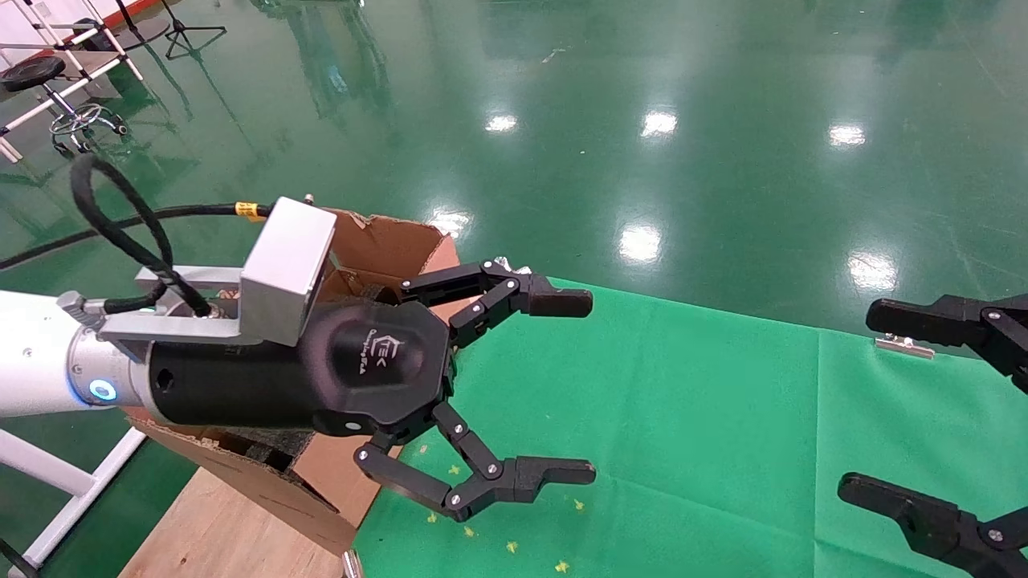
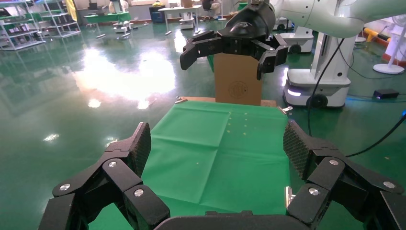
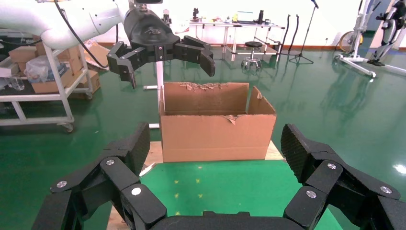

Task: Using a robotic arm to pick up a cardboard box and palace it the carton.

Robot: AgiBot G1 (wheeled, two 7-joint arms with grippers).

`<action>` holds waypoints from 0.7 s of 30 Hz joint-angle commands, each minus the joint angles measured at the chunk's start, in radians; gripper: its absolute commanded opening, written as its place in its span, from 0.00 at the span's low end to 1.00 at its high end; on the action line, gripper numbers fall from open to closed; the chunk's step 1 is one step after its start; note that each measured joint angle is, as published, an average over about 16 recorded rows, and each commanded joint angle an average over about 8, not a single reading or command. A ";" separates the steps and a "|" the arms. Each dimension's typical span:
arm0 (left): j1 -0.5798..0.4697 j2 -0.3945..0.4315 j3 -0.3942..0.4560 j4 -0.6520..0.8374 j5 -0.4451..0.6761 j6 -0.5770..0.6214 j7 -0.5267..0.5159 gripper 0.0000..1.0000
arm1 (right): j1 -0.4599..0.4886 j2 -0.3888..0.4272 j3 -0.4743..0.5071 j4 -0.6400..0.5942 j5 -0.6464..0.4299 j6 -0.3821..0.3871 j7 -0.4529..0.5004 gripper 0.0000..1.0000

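The carton point(image 1: 385, 245) stands open at the left end of the table, flaps up; it also shows in the right wrist view point(image 3: 215, 134). My left arm's gripper point(image 1: 572, 387) is open and empty. It hangs above the carton's cloth-side edge, fingers pointing right over the green cloth point(image 1: 683, 417); it also shows in its own wrist view point(image 2: 219, 146) and in the right wrist view point(image 3: 167, 67). My right gripper point(image 1: 871, 400) is open and empty at the right edge, facing the carton point(image 3: 216, 143). No small taped cardboard box shows on the cloth.
A tall tan box with a round stamp point(image 2: 238, 79) stands at the table's right end, behind the right gripper point(image 2: 225, 64). Bare wood table point(image 1: 217, 530) shows beside the carton. Small yellow marks point(image 1: 514, 546) dot the cloth. Green floor surrounds the table.
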 commanded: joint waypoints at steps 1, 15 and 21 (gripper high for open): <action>0.000 0.000 0.000 0.000 0.001 0.000 0.000 1.00 | 0.000 0.000 0.000 0.000 0.000 0.000 0.000 1.00; -0.001 0.000 0.001 0.001 0.002 -0.001 -0.001 1.00 | 0.000 0.000 0.000 0.000 0.000 0.000 0.000 1.00; -0.001 0.000 0.001 0.002 0.002 -0.001 -0.001 1.00 | 0.000 0.000 0.000 0.000 0.000 0.000 0.000 1.00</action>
